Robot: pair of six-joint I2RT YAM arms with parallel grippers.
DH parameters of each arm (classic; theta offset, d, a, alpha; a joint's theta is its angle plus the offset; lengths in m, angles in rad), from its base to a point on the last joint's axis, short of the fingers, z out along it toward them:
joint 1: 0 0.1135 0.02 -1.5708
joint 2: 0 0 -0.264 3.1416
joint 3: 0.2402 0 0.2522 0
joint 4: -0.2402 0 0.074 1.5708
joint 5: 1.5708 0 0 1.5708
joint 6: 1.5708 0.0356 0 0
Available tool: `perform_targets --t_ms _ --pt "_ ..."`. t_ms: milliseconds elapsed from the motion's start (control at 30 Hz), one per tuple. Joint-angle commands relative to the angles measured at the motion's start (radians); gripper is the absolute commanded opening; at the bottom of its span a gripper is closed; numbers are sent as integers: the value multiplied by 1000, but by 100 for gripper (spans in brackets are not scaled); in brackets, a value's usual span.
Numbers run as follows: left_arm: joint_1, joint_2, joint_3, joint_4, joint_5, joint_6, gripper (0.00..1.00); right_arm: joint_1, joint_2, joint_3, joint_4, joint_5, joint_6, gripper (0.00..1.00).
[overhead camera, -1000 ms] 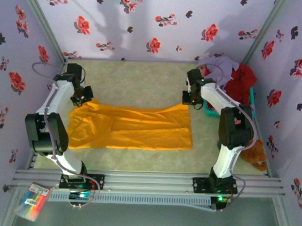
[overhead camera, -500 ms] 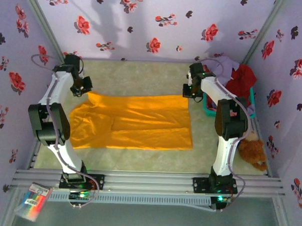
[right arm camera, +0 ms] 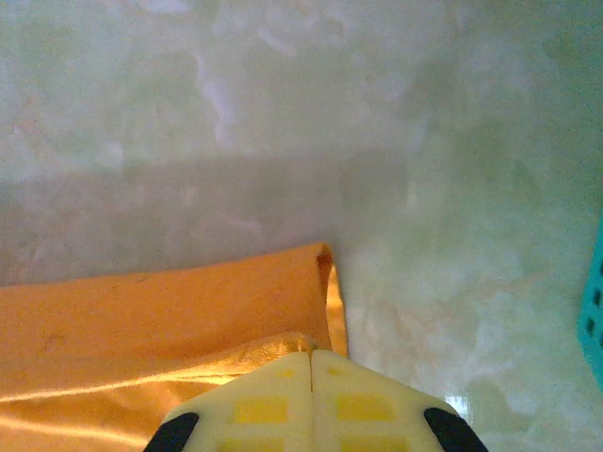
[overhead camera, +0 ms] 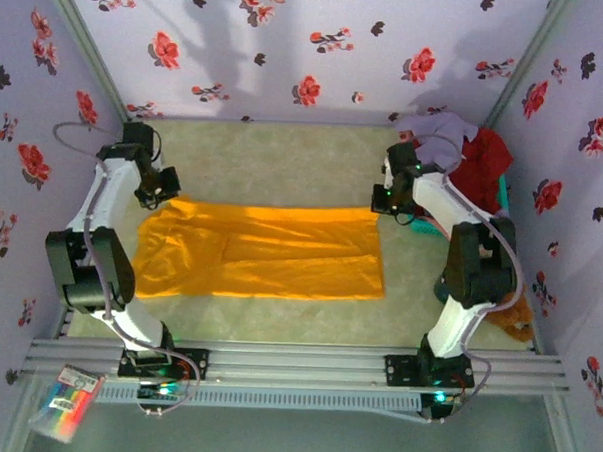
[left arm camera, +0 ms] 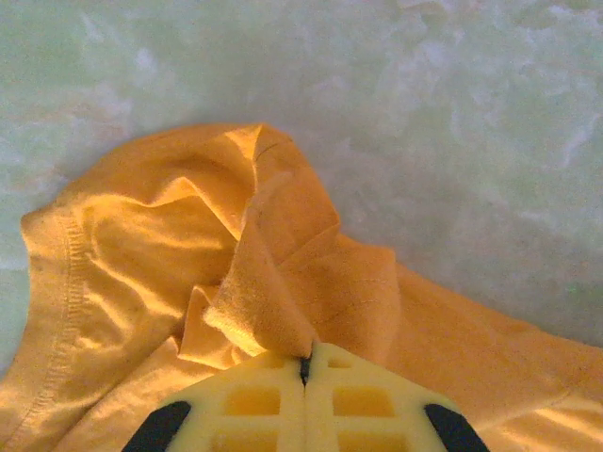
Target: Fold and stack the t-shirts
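Biggest worry from where I'm standing: the left gripper [left arm camera: 304,363] is pinching just a thin bunched wad of the large orange-yellow soft cloth t-shirt [overhead camera: 270,250]. Its jaws are pressing together on it and the cloth is puckering up right ahead of the tips, so a hard tug is prob going to slip that corner out, or drag the crumple into the fold. The right gripper [right arm camera: 309,358] is clamping the other far corner, jaws closing tight on a doubled edge w/ only a sliver of hem between them, so it's running the same risk. If one arm is pulling harder than the other, the fold line is going to skew, imo. Also the teal plastic basket [right arm camera: 594,311] is sitting just to the right of the right jaws, so a swing that way could be knocking it, or snagging the lavender cloth shirt [overhead camera: 441,127] and red cloth shirt [overhead camera: 484,164] heaping in it

The t-shirt itself is lying on the pale mottled tabletop [overhead camera: 285,155], stretching between the two sets of jaws and spreading back from them toward the arm bases. It's looking like a long rectangle, mostly smooth, rumpling by the left jaws, running taut and clean-edged by the right ones
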Motion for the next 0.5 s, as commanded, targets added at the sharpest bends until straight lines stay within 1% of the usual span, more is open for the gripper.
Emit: perform_targets --t_ms 0,167,300,367,467 --pt "10 -48 -55 -54 -21 10 0 5 -48 -62 8 -2 48 0" --pt "10 -122 -129 -98 -41 -6 0 10 -100 -147 -3 -8 76 0" --pt "25 -170 -182 -147 -83 -31 0 16 -139 -213 -6 -16 93 0" --pt "44 -180 -206 -163 -61 -36 0 18 -145 -246 -8 -21 102 0" --pt "47 -175 -229 -181 -14 -33 1 19 -143 -284 -1 -27 108 0"
